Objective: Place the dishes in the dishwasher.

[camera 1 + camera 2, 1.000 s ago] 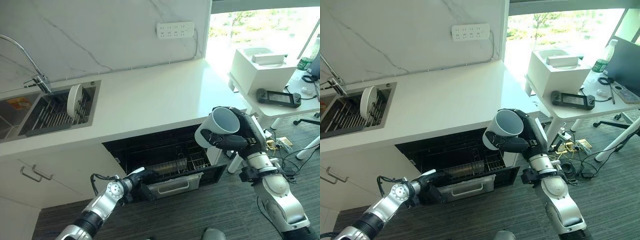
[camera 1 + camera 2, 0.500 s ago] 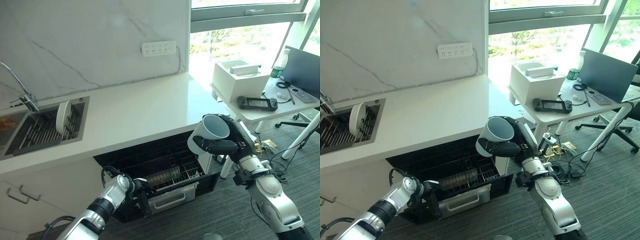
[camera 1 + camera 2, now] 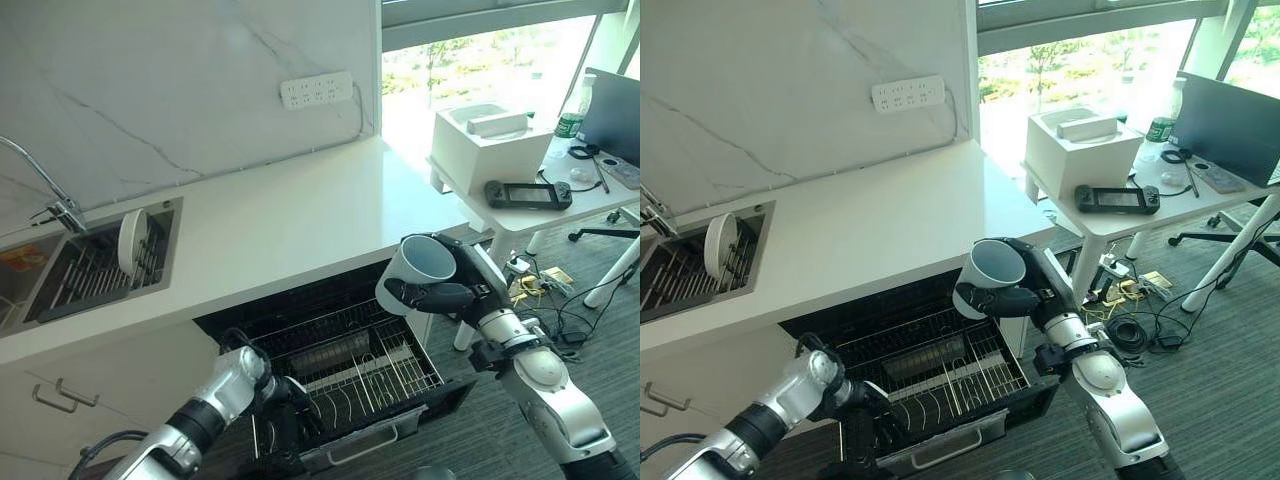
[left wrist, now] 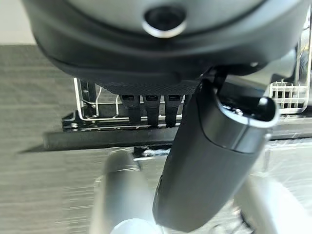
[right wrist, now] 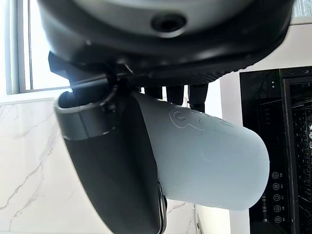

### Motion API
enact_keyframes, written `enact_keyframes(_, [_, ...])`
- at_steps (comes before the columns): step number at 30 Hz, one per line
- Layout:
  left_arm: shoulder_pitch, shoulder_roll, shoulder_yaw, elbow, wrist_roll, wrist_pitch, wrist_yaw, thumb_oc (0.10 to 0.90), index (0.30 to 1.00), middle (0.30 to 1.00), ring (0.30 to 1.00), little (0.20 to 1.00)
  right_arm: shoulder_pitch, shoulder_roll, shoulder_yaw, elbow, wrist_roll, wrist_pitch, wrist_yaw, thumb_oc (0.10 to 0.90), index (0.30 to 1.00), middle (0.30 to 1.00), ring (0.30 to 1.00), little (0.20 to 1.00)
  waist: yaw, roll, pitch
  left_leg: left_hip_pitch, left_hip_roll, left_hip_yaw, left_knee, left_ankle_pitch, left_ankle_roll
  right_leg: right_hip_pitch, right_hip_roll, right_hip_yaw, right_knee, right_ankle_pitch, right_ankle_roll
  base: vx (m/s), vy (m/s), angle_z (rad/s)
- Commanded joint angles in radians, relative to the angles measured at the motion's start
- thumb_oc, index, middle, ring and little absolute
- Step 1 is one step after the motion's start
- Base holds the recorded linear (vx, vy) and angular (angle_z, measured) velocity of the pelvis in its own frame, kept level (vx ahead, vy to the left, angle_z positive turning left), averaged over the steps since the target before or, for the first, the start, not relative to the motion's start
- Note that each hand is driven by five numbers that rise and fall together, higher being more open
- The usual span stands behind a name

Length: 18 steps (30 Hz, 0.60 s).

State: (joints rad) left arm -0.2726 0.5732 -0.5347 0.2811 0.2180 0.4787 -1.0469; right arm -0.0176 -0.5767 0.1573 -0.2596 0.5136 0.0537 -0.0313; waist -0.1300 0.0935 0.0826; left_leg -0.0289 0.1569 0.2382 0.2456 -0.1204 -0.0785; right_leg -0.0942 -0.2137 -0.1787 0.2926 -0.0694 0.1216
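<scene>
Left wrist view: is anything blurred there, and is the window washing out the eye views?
Left wrist view: the rack past the left hand is fairly sharp, the foreground below smeared. Left eye view: the window is overexposed, but the cup in the right hand stays readable.

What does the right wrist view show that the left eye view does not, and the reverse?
Right wrist view alone: the round control buttons on the dishwasher's front edge, and the embossed mark on the cup's side.

Left eye view alone: the left robot hand at the pulled-out rack, a plate standing in the sink, the power strip, and the side table.

Both: the right robot hand curled round the pale cup, and the marble wall.
</scene>
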Motion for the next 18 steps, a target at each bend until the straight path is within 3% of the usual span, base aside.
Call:
enact_keyframes(1, [0.017, 0.095, 0.081, -0.169, -0.243, -0.023, 0.181, 0.8, 0.9, 0.9, 0.9, 0.9, -0.109, 0.016, -0.119, -0.133, -0.003, -0.129, 0.004, 0.4, 0.3, 0.3, 0.3, 0.3, 0.034, -0.045, 0.029, 0.024, 0.01, -0.007, 0.054, -0.104, 0.031, 0.008, -0.011, -0.004, 0.007, -0.052, 0.057, -0.02, -0.016, 0.06])
enact_keyframes(4, [0.029, 0.145, 0.226, -0.288, -0.43, -0.064, 0.319, 0.8, 0.9, 0.9, 0.9, 0.9, -0.078, 0.004, -0.151, -0.116, -0.011, -0.147, 0.007, 0.4, 0.3, 0.3, 0.3, 0.3, 0.056, -0.049, 0.033, 0.018, 0.009, -0.023, 0.054, -0.098, 0.027, 0.011, -0.017, -0.018, 0.007, -0.048, 0.056, -0.02, -0.013, 0.18])
enact_keyframes(5, [0.052, 0.174, 0.342, -0.332, -0.534, -0.155, 0.428, 0.8, 0.9, 0.9, 0.9, 0.9, -0.064, 0.006, -0.175, -0.091, -0.033, -0.148, 0.014, 0.4, 0.3, 0.3, 0.3, 0.3, 0.074, -0.052, 0.033, 0.012, 0.007, -0.037, 0.054, -0.092, 0.024, 0.015, -0.022, -0.03, 0.007, -0.047, 0.055, -0.01, -0.01, 0.26])
enact_keyframes(6, [0.054, 0.174, 0.357, -0.334, -0.547, -0.164, 0.44, 0.8, 0.9, 0.9, 0.9, 0.9, -0.065, 0.006, -0.177, -0.088, -0.036, -0.147, 0.014, 0.4, 0.3, 0.3, 0.3, 0.3, 0.076, -0.054, 0.032, 0.006, 0.007, -0.039, 0.054, -0.086, 0.024, 0.011, -0.023, -0.031, 0.007, -0.043, 0.053, 0.0, -0.013, 0.24])
enact_keyframes(7, [0.072, 0.163, 0.45, -0.348, -0.651, -0.237, 0.509, 0.8, 0.9, 0.9, 0.9, 0.9, -0.065, 0.008, -0.188, -0.072, -0.061, -0.132, 0.013, 0.4, 0.3, 0.3, 0.3, 0.3, 0.091, -0.059, 0.033, 0.008, 0.005, -0.053, 0.054, -0.089, 0.022, 0.021, -0.028, -0.042, 0.007, -0.05, 0.054, -0.01, -0.011, 0.18])
enact_keyframes(9, [0.086, 0.149, 0.497, -0.357, -0.702, -0.269, 0.535, 0.8, 0.9, 0.9, 0.9, 0.9, -0.068, 0.014, -0.192, -0.06, -0.083, -0.123, 0.013, 0.4, 0.3, 0.3, 0.3, 0.3, 0.101, -0.063, 0.028, -0.004, 0.004, -0.059, 0.054, -0.082, 0.02, 0.014, -0.031, -0.048, 0.007, -0.046, 0.051, -0.01, -0.014, 0.17])
enact_keyframes(13, [0.153, 0.068, 0.607, -0.437, -0.794, -0.417, 0.665, 0.8, 0.9, 0.9, 0.9, 0.9, -0.066, 0.025, -0.208, -0.018, -0.148, -0.092, 0.012, 0.4, 0.3, 0.3, 0.3, 0.3, 0.131, -0.078, 0.028, -0.015, -0.002, -0.085, 0.054, -0.08, 0.014, 0.018, -0.04, -0.069, 0.007, -0.05, 0.047, -0.01, -0.024, 0.17])
enact_keyframes(14, [0.182, 0.021, 0.644, -0.462, -0.823, -0.483, 0.714, 0.8, 0.9, 0.9, 0.9, 0.9, -0.067, 0.027, -0.212, 0.015, -0.171, -0.072, 0.012, 0.4, 0.3, 0.3, 0.3, 0.3, 0.142, -0.088, 0.03, -0.018, -0.003, -0.096, 0.054, -0.08, 0.011, 0.02, -0.044, -0.078, 0.007, -0.051, 0.045, -0.02, -0.036, 0.1])
enact_keyframes(18, [0.211, -0.045, 0.661, -0.494, -0.841, -0.538, 0.755, 0.8, 0.9, 0.9, 0.9, 0.9, -0.067, 0.036, -0.213, 0.063, -0.205, -0.035, 0.006, 0.4, 0.3, 0.3, 0.3, 0.3, 0.154, -0.104, 0.035, -0.022, -0.006, -0.11, 0.054, -0.082, 0.01, 0.022, -0.046, -0.087, 0.007, -0.051, 0.041, -0.01, -0.04, 0.07])
